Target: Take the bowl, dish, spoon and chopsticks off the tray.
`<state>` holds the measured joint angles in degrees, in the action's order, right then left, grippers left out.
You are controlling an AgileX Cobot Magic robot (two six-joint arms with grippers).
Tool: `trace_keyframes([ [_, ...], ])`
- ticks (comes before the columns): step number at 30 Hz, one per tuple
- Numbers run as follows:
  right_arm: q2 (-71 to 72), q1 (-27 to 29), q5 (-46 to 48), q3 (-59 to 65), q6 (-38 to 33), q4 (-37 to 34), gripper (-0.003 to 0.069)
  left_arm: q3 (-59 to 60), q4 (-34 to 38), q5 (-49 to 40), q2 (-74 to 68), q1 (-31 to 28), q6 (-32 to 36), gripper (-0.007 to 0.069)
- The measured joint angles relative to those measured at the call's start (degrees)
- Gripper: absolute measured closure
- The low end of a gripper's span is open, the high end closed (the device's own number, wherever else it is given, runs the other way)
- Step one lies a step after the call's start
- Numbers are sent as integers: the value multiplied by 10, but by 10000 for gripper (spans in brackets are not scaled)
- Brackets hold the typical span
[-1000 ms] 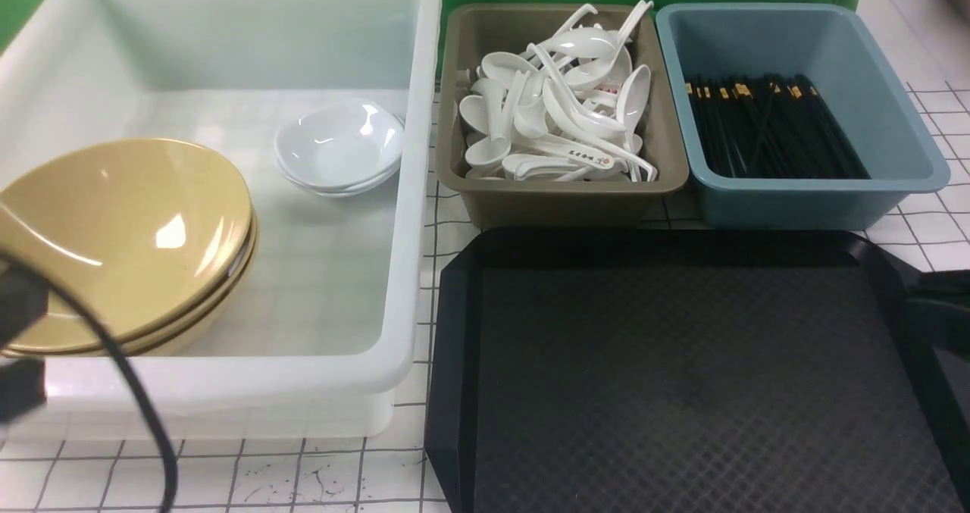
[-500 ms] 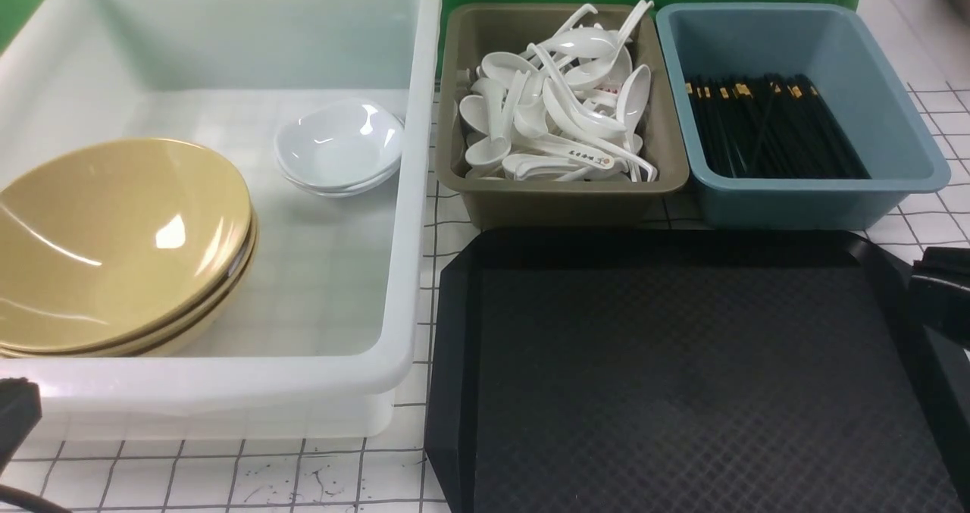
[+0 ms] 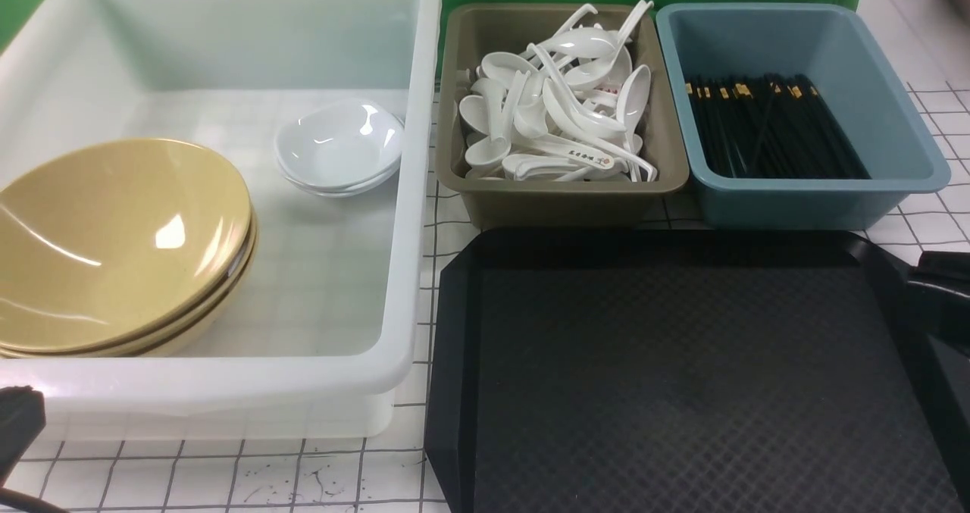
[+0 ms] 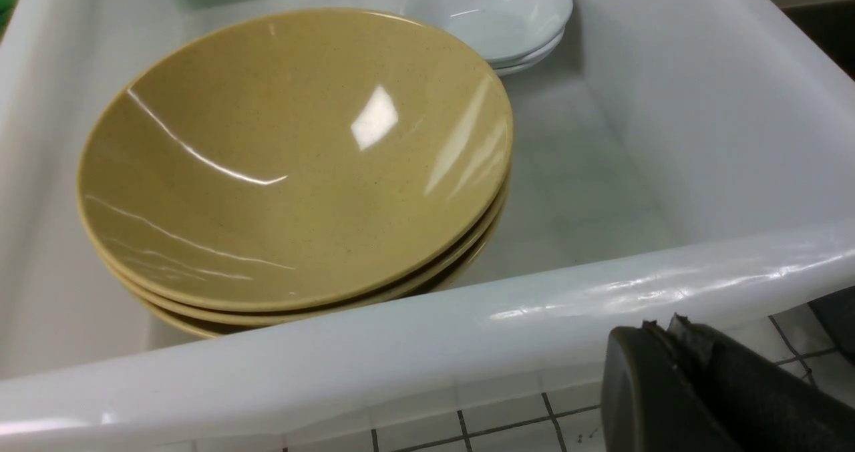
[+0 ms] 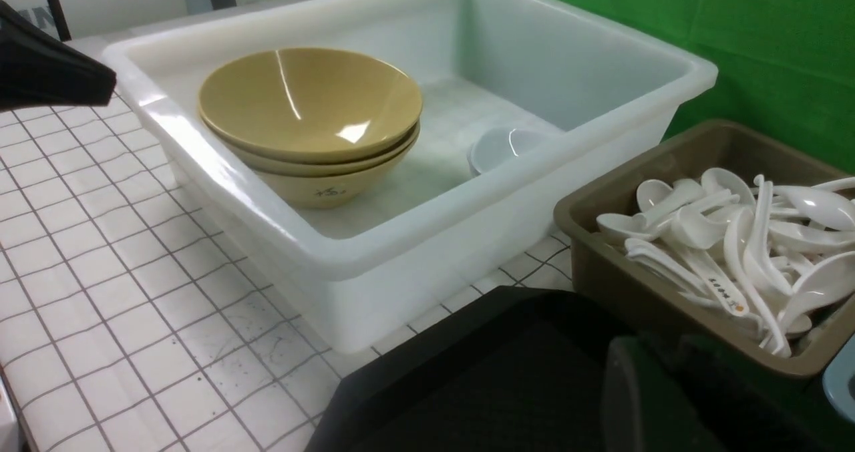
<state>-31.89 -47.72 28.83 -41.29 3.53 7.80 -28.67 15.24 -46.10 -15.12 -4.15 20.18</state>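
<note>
A: We've got the tray (image 3: pixel 682 376) filling the lower right of the front frame, bare diamond texture, nothing on it.

B: Agreed. We see the bowl (image 3: pixel 114 240) at mid left, top of a stack of yellow bowls inside the white tub (image 3: pixel 409 195), tilted a bit.

A: The dish (image 3: pixel 339 143) sits in the same tub, up and right of the bowls, apart from them, stacked on at least one more white dish.

B: For the spoon we can't single one out. There's a pile of white spoons (image 3: pixel 561 111) in the olive tub (image 3: pixel 561 198) at top center, just behind the tray's far rim.

A: Same for the chopsticks (image 3: pixel 765 123): a black bundle with gold bands in the blue tub (image 3: pixel 811 195), upper right.

B: Left gripper (image 4: pixel 674 345): lower right of the left wrist frame, fingers pressed together, clenched on nothing, just outside the white tub's near wall, above the tiled surface (image 4: pixel 507 425).

A: We only get a dark sliver of it at the lower left edge of the front frame.

B: Right gripper (image 5: pixel 668 398): dark blurry shape at the bottom of the right wrist frame, over the tray's right side near the blue tub. We can't tell whether it's released or clenched; we see nothing in it.
</note>
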Motion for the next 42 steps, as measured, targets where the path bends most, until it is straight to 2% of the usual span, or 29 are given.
trace_keyframes([
  [4, 8, 0, -3, 15, -5, 4, 552, 0, 1, 0, 0, 0, 0, 631],
  [7, 37, 13, -33, 53, -30, 4, 609, 0, 1, -1, 0, 0, 0, 631],
  [9, 72, 53, -79, 102, -40, 4, 622, 0, 2, -1, 0, 0, 0, 631],
  [15, 172, 225, -183, 234, -27, 5, 623, 0, 2, -1, 0, 0, 0, 631],
  [16, 198, 274, -187, 264, -15, 5, 623, 0, 2, -1, 0, 0, 0, 631],
  [17, 205, 288, -187, 272, -11, 5, 623, 0, 2, -1, 0, 0, 0, 631],
  [19, 255, 382, -187, 328, -1, 6, 623, 0, 2, -1, 0, 0, 0, 631],
  [20, 255, 382, -187, 328, -1, 6, 623, 0, 2, -1, 0, 0, 0, 631],
  [23, 298, 454, -184, 380, 4, 6, 623, 0, 2, -1, 0, 0, 0, 631],
  [25, 317, 482, -183, 410, 14, 6, 623, 0, 2, -1, 0, 0, 0, 631],
  [31, 325, 501, -140, 428, 55, 5, 623, 0, 2, -1, 0, 0, 0, 631],
  [42, 325, 484, -111, 428, 57, 4, 623, 0, 2, -1, 0, 0, 0, 631],
])
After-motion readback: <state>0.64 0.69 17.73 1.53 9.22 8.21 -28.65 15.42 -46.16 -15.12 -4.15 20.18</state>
